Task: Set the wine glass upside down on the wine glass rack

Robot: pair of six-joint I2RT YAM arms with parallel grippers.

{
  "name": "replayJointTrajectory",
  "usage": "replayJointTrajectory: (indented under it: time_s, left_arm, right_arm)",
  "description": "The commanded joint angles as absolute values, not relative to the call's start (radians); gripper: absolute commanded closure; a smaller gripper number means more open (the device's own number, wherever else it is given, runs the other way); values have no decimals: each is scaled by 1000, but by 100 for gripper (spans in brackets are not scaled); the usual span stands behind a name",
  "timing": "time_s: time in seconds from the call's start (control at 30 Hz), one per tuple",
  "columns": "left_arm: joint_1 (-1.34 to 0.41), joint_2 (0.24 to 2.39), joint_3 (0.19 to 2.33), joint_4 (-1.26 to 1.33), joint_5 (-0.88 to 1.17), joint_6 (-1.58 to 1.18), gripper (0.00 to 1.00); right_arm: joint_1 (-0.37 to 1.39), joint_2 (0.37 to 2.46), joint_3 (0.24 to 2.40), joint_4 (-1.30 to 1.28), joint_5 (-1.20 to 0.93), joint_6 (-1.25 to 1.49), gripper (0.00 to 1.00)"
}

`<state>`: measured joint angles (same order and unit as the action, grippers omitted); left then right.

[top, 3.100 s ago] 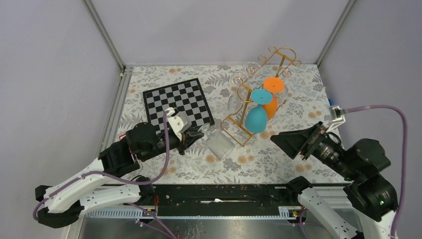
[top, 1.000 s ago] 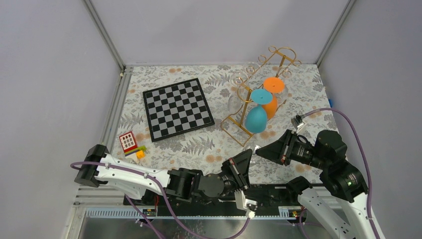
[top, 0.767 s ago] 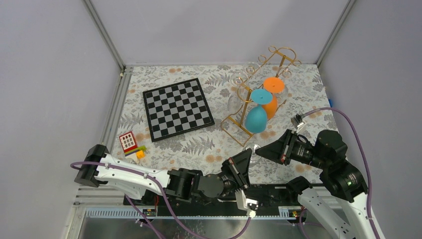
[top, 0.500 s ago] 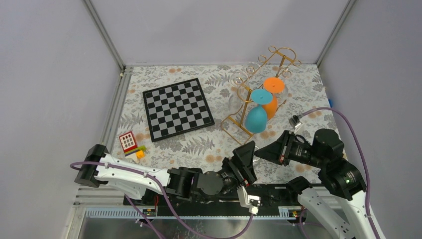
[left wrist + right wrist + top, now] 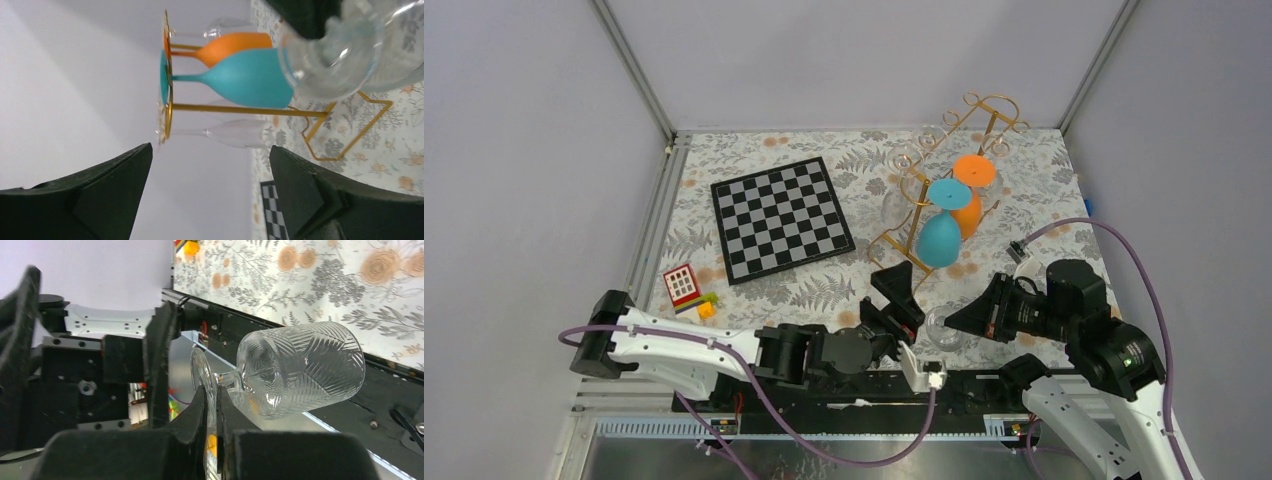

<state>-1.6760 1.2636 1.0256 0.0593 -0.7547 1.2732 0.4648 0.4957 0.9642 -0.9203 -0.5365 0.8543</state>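
Note:
A clear cut-pattern wine glass (image 5: 942, 327) (image 5: 300, 365) (image 5: 325, 65) lies on its side in the air near the table's front edge. My right gripper (image 5: 951, 321) (image 5: 211, 392) is shut on its round foot, the bowl pointing away from the fingers. Just left of the glass, my left gripper (image 5: 890, 308) (image 5: 210, 150) is open with nothing between its fingers. The gold wire wine glass rack (image 5: 972, 112) (image 5: 240, 109) stands at the back right. A teal glass (image 5: 939, 240) (image 5: 240, 77) and an orange glass (image 5: 969, 208) (image 5: 235, 46) hang upside down on it.
A black-and-white chessboard (image 5: 781, 218) lies left of the rack. Small toy blocks (image 5: 686, 288) sit near the left front. A clear glass (image 5: 894, 205) hangs on the rack's left side. Grey walls enclose the table.
My left gripper has opened, let go of the clear glass and swung back towards the rack. The right gripper has shut on the glass's foot and drawn it slightly nearer the front.

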Motion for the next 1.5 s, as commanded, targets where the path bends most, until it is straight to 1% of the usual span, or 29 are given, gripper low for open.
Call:
replayJointTrajectory:
  time_s: [0.0,0.23,0.4,0.6,0.73,0.87,1.0,1.1,1.27,1.33,1.47]
  left_arm:
    - [-1657,1187,1025,-29,-845,1022,1]
    - [-1583,1089,995,-196,-882,619,1]
    - [-1511,1016,1023,-371,-814,326,1]
    - [-1409,1026,1096,-539,-673,55,1]
    - [-1321,1100,1192,-676,-543,-120,1]
    - [-1219,1183,1274,-796,-394,-237,1]
    - [-1117,1223,1270,-811,-261,-355,1]
    - [-1002,1222,1234,-794,-138,-437,1]
    - [-869,1158,1133,-697,30,-508,1]
    - [-828,1125,1098,-665,62,-526,1]
    - [-774,1075,1072,-665,54,-527,1]
  right_arm:
    - [470,507,1032,-976,-493,765,100]
    - [470,558,1093,-1127,-426,669,100]
    - [470,571,1091,-1171,-362,650,100]
    - [469,543,1034,-1128,-372,657,100]
    - [470,526,1013,-1099,-384,663,100]
    - [471,550,1011,-1099,-418,662,100]
    - [469,566,1010,-1099,-425,673,100]
    - [469,569,1016,-1102,-389,703,100]
    - [469,604,1089,-1142,-210,709,100]
    - [469,629,1130,-1171,-131,691,100]
    - [466,669,1196,-1193,-37,659,100]
